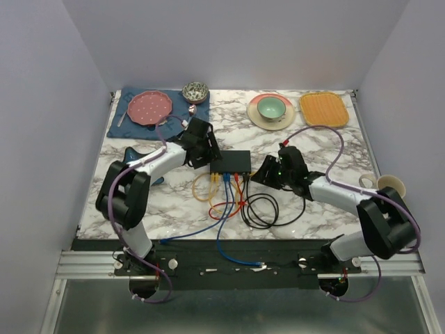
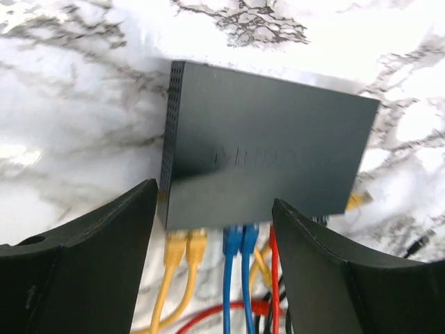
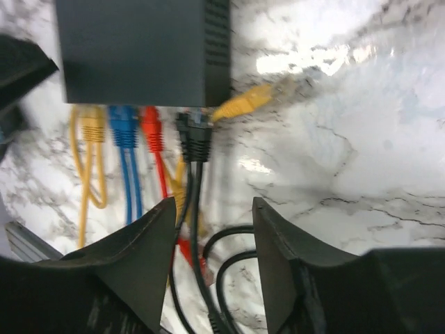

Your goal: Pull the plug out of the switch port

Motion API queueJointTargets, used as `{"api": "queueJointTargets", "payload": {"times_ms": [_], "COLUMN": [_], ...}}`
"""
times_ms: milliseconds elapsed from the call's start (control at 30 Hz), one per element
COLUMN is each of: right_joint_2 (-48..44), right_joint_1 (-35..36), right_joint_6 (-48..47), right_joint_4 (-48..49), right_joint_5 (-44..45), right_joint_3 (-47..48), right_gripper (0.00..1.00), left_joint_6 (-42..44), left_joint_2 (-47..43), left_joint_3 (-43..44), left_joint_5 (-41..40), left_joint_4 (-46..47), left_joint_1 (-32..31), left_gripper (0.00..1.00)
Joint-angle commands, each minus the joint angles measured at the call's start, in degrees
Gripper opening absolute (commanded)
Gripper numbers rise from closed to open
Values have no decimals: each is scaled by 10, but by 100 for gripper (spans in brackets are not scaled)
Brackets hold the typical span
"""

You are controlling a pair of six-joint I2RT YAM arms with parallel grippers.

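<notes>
The right claw (image 3: 213, 209) stands open, with black cables (image 3: 193, 202) running between its fingers. Just ahead, the black plugs (image 3: 197, 139) sit in the switch (image 3: 139, 49). Best to advance, pinch a plug's body rather than its cable, and pull straight back. The left claw (image 2: 214, 195), also open, hovers at the switch's left end and could steady it.

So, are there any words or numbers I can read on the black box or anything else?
Switch: faint raised lettering on its top, too blurred to read.
Nothing else in any view shows readable words, numbers or signs.
</notes>
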Motion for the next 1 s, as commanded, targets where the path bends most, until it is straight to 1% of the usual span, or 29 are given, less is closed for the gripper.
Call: {"api": "queueJointTargets", "payload": {"times_ms": [0,67,100,167,200,267,367,500,633,767,833,867,967], "right_joint_2": [-57,-51,-33,-10,19,47,77,101,126,162,185,190,196], "right_joint_1": [4,1,-3,-13,-18,-26,-27,-27,-29,-30,-29,-30,-29], "right_joint_6": [-27,-27,-25,-8,-4,14,33,58,97,141,147,146,140], "right_joint_4": [-31,-47,-48,-51,-52,-59,-61,-60,-60,-69,-75,-86,-98], "right_joint_5": [78,94,93,85,85,50,36,54,55,60,64,66,71], "right_joint_3": [30,40,51,61,74,86,95,99,118,147,163,168,161], "right_gripper": [60,61,61,60,60,60,60,59,55,49,46,43,38], "left_joint_6": [-16,-37,-43,-53,-56,-63,-71,-90,-102,-111,-112,-113,-112], "left_joint_2": [-116,-134,-142,-142,-140,-139,-147,-150,-149,-154,-160,-162,-167], "left_joint_3": [-88,-122,-144,-155,-163,-171,-192,-214,-222,-233,-239,-241,-243], "left_joint_5": [-19,-12,-7,9,14,21,24,27,36,36,35,33,31], "left_joint_4": [57,96,104,113,113,116,127,143,153,164,166,165,163], "left_joint_1": [6,7,7,7,7,7,7,7,7,6,6,6,7], "left_gripper": [78,78,78,78,78,78,77,77,77,77,77,77,77]}}
